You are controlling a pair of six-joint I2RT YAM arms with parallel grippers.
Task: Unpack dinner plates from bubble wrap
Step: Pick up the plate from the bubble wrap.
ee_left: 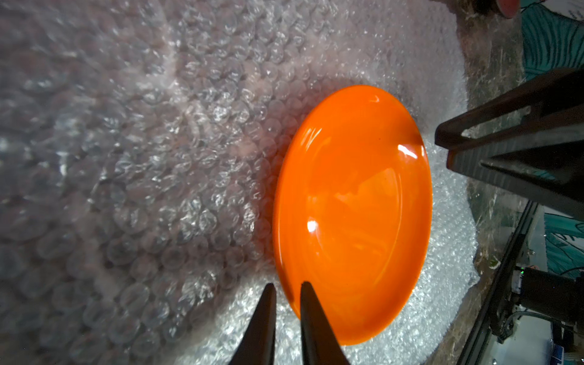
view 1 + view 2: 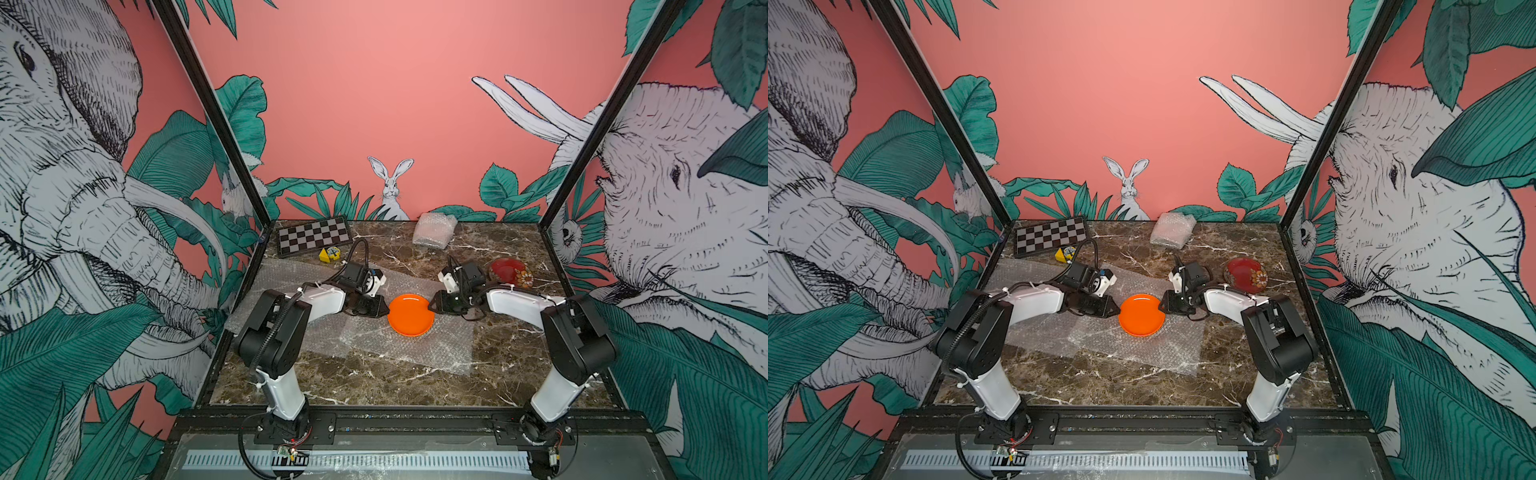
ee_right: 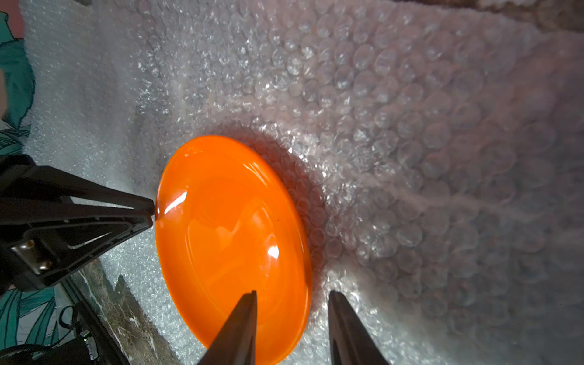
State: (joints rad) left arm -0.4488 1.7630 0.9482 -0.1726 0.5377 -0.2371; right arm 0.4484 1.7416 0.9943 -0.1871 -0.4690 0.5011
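The left gripper is open at the rim of the orange plate; across the plate, the right gripper straddles the rim unclenched, bubble wrap spread beneath.

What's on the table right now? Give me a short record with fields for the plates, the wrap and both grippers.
orange plate: bare, lying on a flat bubble wrap sheet mid-table
red plate: unwrapped, on the bare tabletop, toward the back right
wrapped bundle: bubble wrap at the back edge, contents hidden
left gripper: open at the orange plate's rim
right gripper: open, jaws astride the opposite rim
other items: checkered board and yellow object, back left
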